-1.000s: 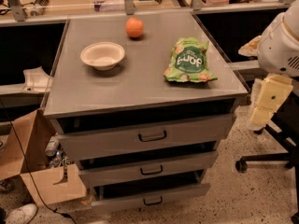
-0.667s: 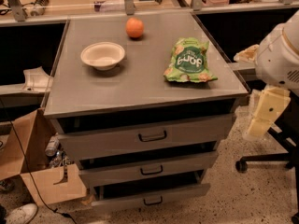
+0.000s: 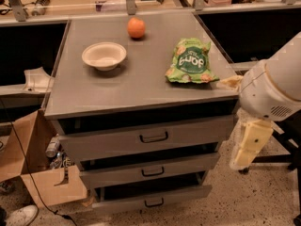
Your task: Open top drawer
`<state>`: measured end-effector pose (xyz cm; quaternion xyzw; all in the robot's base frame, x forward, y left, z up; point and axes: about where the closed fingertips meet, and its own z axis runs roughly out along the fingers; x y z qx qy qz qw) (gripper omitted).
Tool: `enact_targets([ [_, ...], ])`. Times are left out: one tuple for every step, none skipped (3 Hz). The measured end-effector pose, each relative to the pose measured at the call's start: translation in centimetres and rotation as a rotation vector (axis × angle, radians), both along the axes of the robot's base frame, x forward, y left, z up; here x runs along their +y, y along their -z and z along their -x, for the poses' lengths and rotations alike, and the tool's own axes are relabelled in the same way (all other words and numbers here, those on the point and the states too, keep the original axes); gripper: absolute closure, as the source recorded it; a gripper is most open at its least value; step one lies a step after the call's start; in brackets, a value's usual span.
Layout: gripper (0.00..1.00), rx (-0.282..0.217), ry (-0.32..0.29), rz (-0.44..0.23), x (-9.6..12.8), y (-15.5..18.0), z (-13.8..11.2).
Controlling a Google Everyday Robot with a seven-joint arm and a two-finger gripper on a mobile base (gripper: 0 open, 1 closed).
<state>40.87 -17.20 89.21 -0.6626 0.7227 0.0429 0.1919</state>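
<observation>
The top drawer [image 3: 146,138] is the widest grey front under the cabinet top, with a black bar handle [image 3: 154,137] at mid-front. A dark gap shows above its front. The mid drawer [image 3: 150,170] and the smallest drawer [image 3: 153,199] lie below it. My gripper [image 3: 245,149] hangs as a cream piece under the white arm [image 3: 275,86], off the cabinet's right side at the height of the top drawer. It is apart from the handle and touches nothing.
On the grey cabinet top [image 3: 94,93] stand a white bowl [image 3: 104,55], an orange [image 3: 136,28] and a green snack bag [image 3: 190,61]. A cardboard box [image 3: 35,166] sits on the floor at the left. Chair legs [image 3: 277,159] are behind the arm.
The arm and gripper have moved left and a little down, closer to the cabinet's right side. The drawers and the things on top have not moved.
</observation>
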Motion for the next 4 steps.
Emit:
enact_targets([
  [0.00,0.085,-0.020,-0.016,0.9,3.3,1.2],
  [0.00,0.094,-0.021,-0.016,1.0,3.7,1.4],
  [0.00,0.122,-0.036,-0.018,2.0,5.3,2.1],
  [0.00,0.195,-0.046,0.042,3.3,10.8,2.5],
])
